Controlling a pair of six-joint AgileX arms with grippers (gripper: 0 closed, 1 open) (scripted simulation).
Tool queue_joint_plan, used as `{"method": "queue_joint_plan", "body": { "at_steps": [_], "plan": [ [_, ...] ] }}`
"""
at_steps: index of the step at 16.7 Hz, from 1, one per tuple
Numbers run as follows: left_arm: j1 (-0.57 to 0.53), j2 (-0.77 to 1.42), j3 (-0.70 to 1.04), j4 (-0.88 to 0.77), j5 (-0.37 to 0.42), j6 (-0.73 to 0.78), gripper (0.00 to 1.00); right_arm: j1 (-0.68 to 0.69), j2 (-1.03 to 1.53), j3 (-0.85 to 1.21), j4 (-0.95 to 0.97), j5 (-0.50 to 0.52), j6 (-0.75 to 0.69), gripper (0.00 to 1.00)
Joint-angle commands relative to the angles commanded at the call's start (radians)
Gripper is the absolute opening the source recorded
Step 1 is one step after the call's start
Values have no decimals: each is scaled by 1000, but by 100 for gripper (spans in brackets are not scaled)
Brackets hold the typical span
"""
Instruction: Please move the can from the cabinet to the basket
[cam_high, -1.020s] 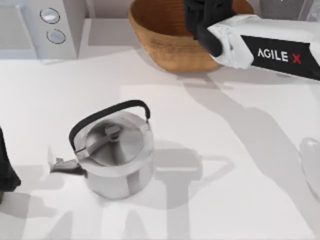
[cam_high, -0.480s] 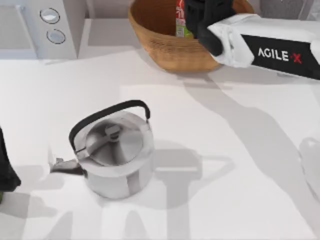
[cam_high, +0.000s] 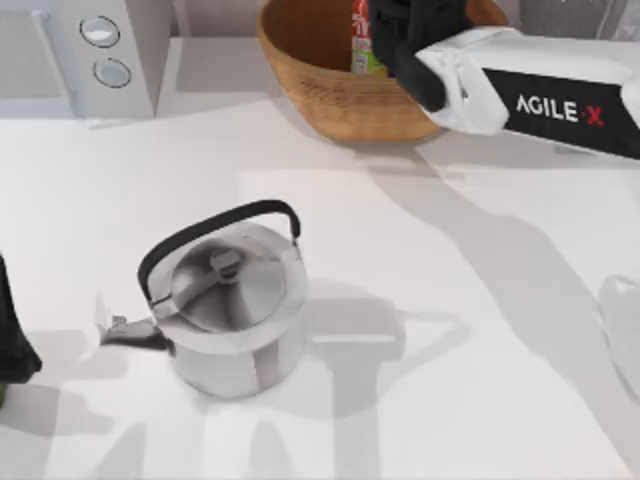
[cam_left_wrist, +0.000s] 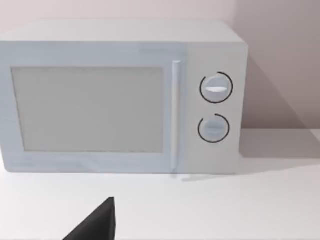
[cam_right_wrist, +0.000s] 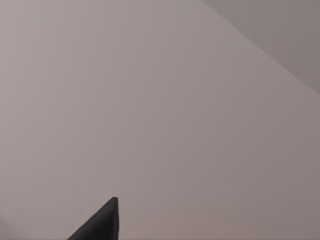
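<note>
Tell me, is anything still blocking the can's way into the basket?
Nothing visible. In the top view the can already stands inside the basket, beside the right gripper. The kettle sits well away, nearer the front of the table.

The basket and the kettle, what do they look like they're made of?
The basket looks like woven wicker or rattan: tan-brown, matte, with fine ribbed rows along its wall. The kettle looks like polished steel: silvery, with soft reflections on its lid and body. Its arched handle is black, probably plastic or rubber, though that is hard to tell.
</note>
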Motion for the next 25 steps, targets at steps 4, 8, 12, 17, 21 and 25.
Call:
{"method": "queue_joint_plan", "body": {
  "at_steps": [4, 8, 12, 17, 21, 25],
  "plan": [
    [0, 0, 0, 0, 0, 0, 100, 0, 0, 0, 0, 0, 0, 100],
    [0, 0, 0, 0, 0, 0, 100, 0, 0, 0, 0, 0, 0, 100],
    [0, 0, 0, 0, 0, 0, 100, 0, 0, 0, 0, 0, 0, 100],
    [0, 0, 0, 0, 0, 0, 100, 0, 0, 0, 0, 0, 0, 100],
    [0, 0, 0, 0, 0, 0, 100, -1, -6, -7, -3, -3, 0, 100],
    [0, 0, 0, 0, 0, 0, 100, -45, -125, -121, -45, -50, -1, 100]
  ]
}}
